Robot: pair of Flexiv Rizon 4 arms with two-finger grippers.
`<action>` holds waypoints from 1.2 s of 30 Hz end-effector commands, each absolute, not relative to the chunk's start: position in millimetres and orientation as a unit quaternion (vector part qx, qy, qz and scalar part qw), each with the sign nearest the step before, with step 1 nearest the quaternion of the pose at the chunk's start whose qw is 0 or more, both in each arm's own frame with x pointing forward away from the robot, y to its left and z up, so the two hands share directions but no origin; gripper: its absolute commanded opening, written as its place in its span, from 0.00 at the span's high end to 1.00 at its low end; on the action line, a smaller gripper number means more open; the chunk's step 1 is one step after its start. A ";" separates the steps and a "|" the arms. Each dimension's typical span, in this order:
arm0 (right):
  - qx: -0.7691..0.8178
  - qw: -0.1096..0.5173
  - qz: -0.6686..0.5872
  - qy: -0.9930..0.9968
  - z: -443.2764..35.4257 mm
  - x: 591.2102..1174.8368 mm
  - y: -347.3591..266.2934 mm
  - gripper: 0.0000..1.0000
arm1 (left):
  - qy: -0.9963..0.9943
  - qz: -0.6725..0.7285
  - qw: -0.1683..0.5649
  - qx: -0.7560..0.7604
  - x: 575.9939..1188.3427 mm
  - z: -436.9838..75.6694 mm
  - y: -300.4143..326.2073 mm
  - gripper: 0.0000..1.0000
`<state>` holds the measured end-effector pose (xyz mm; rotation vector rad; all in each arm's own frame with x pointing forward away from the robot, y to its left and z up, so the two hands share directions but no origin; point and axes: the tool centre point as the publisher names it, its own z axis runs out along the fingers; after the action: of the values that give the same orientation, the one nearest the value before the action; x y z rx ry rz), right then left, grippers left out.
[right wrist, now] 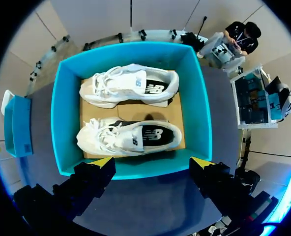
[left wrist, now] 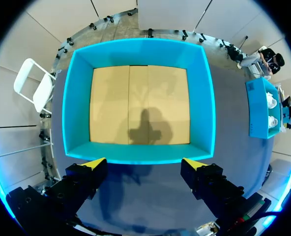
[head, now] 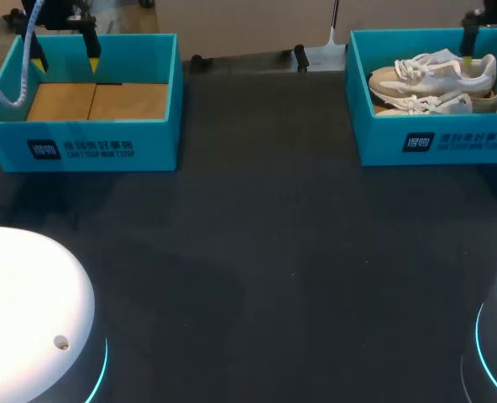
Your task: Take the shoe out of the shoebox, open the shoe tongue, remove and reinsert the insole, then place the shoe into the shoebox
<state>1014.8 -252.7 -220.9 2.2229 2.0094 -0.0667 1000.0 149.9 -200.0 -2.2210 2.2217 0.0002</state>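
Shoes (right wrist: pixel 128 135): two pale sneakers inside the shoebox (right wrist: pixel 203 98), on its brown cardboard floor. They lie parallel, one nearer the right gripper (right wrist: pixel 153 162), one by the shoebox's far wall, with a strip of cardboard between them. Toes point the same way, openings turned up, laces on. Neither is touched by anything.

Right gripper: hangs above the shoebox, over the outside of one wall, the shoes ahead of it. Fingers spread wide, nothing between them, released.

Left gripper (left wrist: pixel 144 163): well apart from the shoebox, across the table (head: pixel 257 252), above the empty box (left wrist: pixel 76 108). Fingers parted about as wide as the right pair, holding nothing. Its shadow falls on that box's cardboard floor.

Empty box: same teal as the shoebox, square to it along the table's far edge, with a wide stretch of dark table between the two.
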 end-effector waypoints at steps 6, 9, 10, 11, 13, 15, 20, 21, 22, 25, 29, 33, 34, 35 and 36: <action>0.736 0.084 0.010 0.672 -242.7 1007.6 -279.3 0.00 | 0.707 0.000 0.000 -0.707 1000.0 -200.0 149.9 0.00; 0.730 0.084 0.005 0.679 -253.3 1008.9 -281.7 0.00 | 0.707 0.000 0.000 -0.707 1000.0 -200.0 149.9 0.00; 0.727 0.082 0.002 0.681 -256.9 1009.1 -281.8 0.00 | 0.707 0.000 0.000 -0.707 1000.0 -200.0 149.9 0.00; 0.725 0.083 -0.005 0.684 -261.1 1009.7 -282.6 0.00 | 0.707 0.000 0.000 -0.707 1000.0 -200.0 149.9 0.00; 0.720 0.084 -0.013 0.689 -268.8 1010.5 -283.9 0.00 | 0.707 0.000 0.000 -0.707 1000.0 -200.0 149.9 0.00; 0.721 0.082 -0.016 0.688 -276.2 1011.9 -286.9 0.00 | 0.707 0.000 0.000 -0.707 1000.0 -200.0 149.9 0.00; 0.715 0.073 -0.020 0.695 -294.9 1015.7 -289.8 0.00 | 0.707 0.000 0.000 -0.707 1000.0 -200.0 149.9 0.00; 0.713 0.073 -0.024 0.697 -298.4 1016.4 -290.6 0.00 | 0.707 0.000 0.000 -0.707 1000.0 -200.0 149.9 0.00; 0.713 0.074 -0.028 0.696 -301.7 1017.2 -292.0 0.00 | 0.707 0.000 0.000 -0.707 1000.0 -200.0 149.9 0.00; 0.712 0.075 -0.035 0.697 -310.0 1019.5 -298.0 0.00 | 0.707 0.000 0.000 -0.707 1000.0 -200.0 149.9 0.00; 0.710 0.073 -0.038 0.700 -318.7 1024.2 -305.3 0.00 | 0.707 0.000 0.000 -0.707 1000.0 -200.0 149.9 0.00; 0.709 0.069 -0.037 0.701 -326.8 1029.0 -312.1 0.04 | 0.707 0.000 0.000 -0.707 1000.0 -200.0 149.9 0.00; 0.709 0.069 -0.037 0.701 -328.9 1029.7 -314.0 0.04 | 0.707 0.000 0.000 -0.707 1000.0 -200.0 149.9 0.00; 0.709 0.069 -0.037 0.701 -330.5 1029.8 -315.7 0.05 | 0.707 0.000 0.000 -0.707 1000.0 -200.0 149.9 0.00; 0.709 0.068 -0.036 0.701 -332.2 1029.7 -317.8 0.04 | 0.707 0.000 0.000 -0.707 1000.0 -200.0 149.9 0.00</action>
<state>1024.1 -313.7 -325.7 2.1293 2.1037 -0.1111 1000.0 149.9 -200.0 -2.2212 2.2216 0.0002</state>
